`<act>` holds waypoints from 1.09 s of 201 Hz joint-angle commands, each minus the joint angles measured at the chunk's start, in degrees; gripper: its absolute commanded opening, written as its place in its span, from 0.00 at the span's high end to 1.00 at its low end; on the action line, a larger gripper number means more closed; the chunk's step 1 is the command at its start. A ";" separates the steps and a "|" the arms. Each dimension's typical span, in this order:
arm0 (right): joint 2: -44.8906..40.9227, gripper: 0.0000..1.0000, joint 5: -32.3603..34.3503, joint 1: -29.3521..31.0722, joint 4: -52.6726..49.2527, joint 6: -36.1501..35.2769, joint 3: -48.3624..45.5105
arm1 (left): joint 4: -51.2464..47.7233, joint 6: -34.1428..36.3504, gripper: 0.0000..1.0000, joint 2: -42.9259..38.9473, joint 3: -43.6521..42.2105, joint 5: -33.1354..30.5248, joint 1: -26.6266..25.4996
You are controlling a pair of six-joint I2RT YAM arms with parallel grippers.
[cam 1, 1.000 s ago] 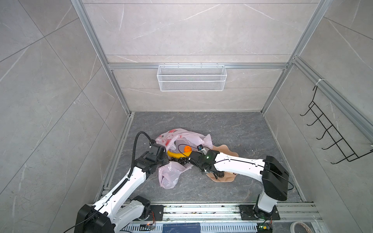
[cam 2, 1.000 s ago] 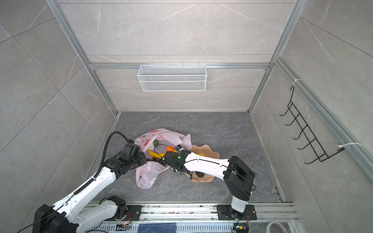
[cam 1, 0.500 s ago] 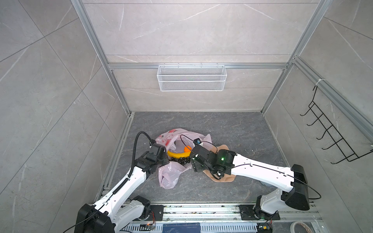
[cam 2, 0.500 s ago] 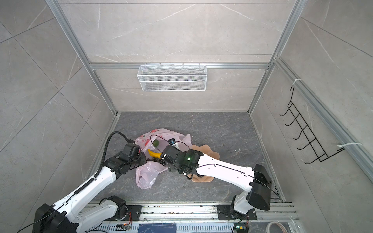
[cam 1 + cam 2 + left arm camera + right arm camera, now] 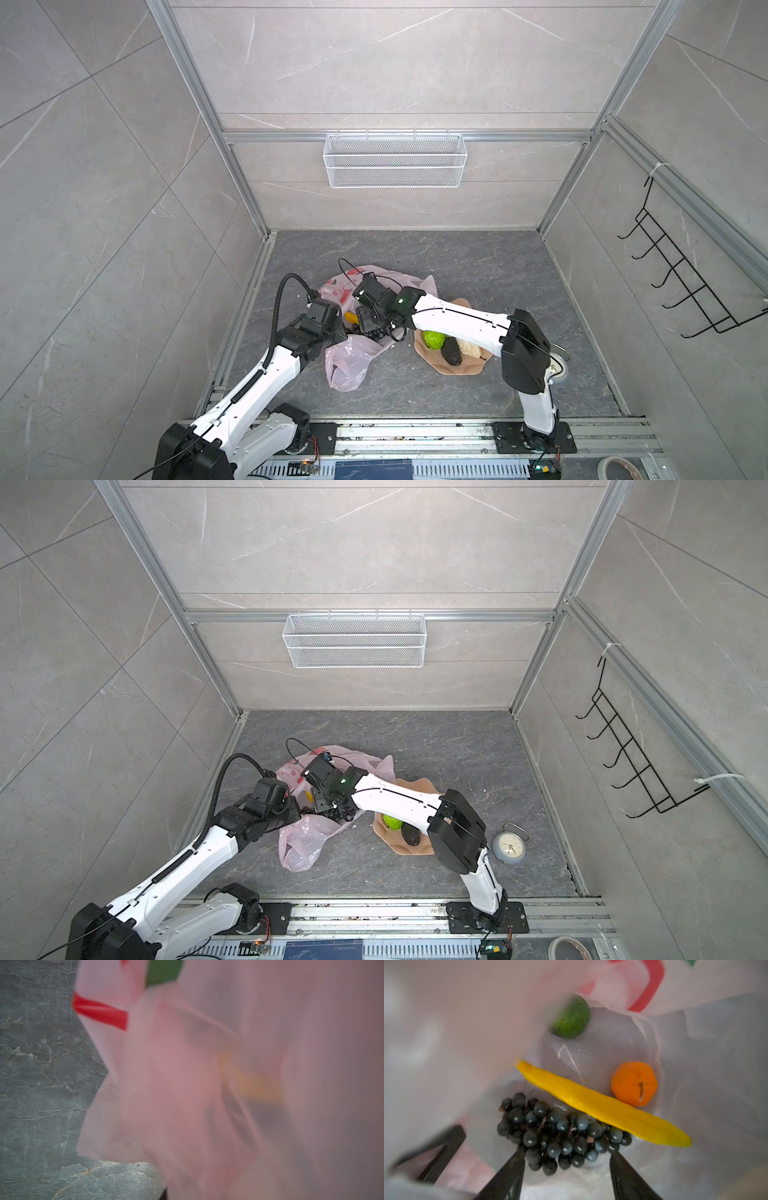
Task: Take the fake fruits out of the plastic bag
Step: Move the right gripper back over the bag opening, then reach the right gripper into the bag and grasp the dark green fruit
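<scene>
Right pincer straddling grapes, bag blurred

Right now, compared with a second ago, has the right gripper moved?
Yes. In both top views the right gripper has shifted left, away from the plate, deeper into the plastic bag, its fingers straddling the grape bunch.

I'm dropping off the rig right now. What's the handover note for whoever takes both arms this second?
Left gripper: shut, apparently pinching the plastic bag at its rim.
Right gripper: open inside the bag, fingers flanking the grape bunch, not yet gripping.
Done: light green fruit, dark oval piece and cream lumpy piece lie on the plate.
Remaining in the bag: grape bunch, banana, orange, dark green fruit.
</scene>
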 commanded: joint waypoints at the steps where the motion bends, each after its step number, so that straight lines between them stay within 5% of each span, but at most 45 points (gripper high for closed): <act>1: 3.61 0.32 -3.19 -1.68 4.09 0.71 2.89 | 0.62 0.78 0.90 0.17 -0.19 -0.21 0.47; 90: 21.04 0.25 -3.67 -6.40 -0.11 0.06 23.93 | 3.01 1.14 0.89 5.12 -1.43 3.09 2.85; 169: 34.57 0.08 -2.45 -6.72 -9.30 0.85 44.83 | 6.42 1.43 0.88 7.00 -2.92 6.78 4.50; 219: 38.22 0.06 -5.00 -6.68 -7.67 1.90 48.61 | 7.31 1.34 0.88 7.13 -3.63 7.27 4.63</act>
